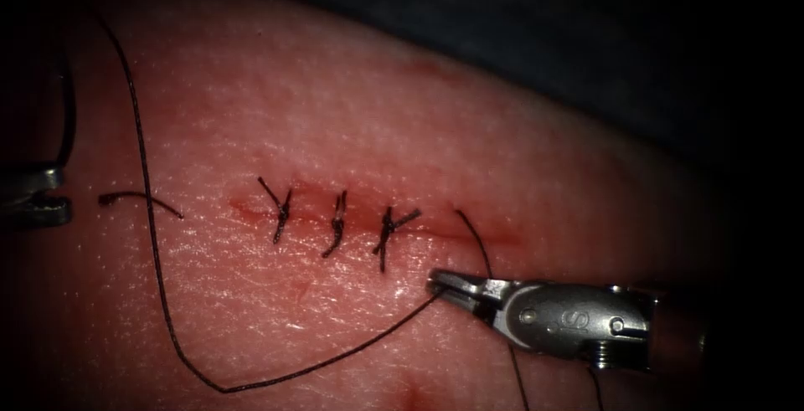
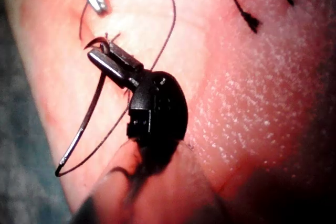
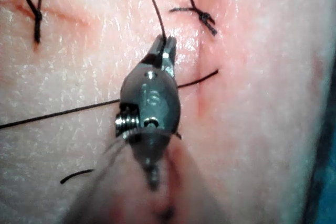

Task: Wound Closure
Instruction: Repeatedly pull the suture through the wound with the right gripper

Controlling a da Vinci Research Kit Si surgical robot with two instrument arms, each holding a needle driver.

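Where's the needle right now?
The needle is held near one end by the left tool, clear of the tissue, at the far left of the endoscope view, left of the cut.

- The right arm's silver metal needle driver (image 3: 167, 45) lies over the pink, moist tissue (image 3: 262, 77), its two short jaws closed on a thin dark thread (image 3: 152, 3)
- That thread runs away from the jaw tips across the tissue
- A second dark strand (image 3: 58, 113) passes under the tool's body
- Three dark knotted stitches (image 3: 199, 14) cross the reddish cut (image 3: 63, 14)
- A short loose piece of dark thread (image 3: 76, 176) lies on the tissue near the shaft
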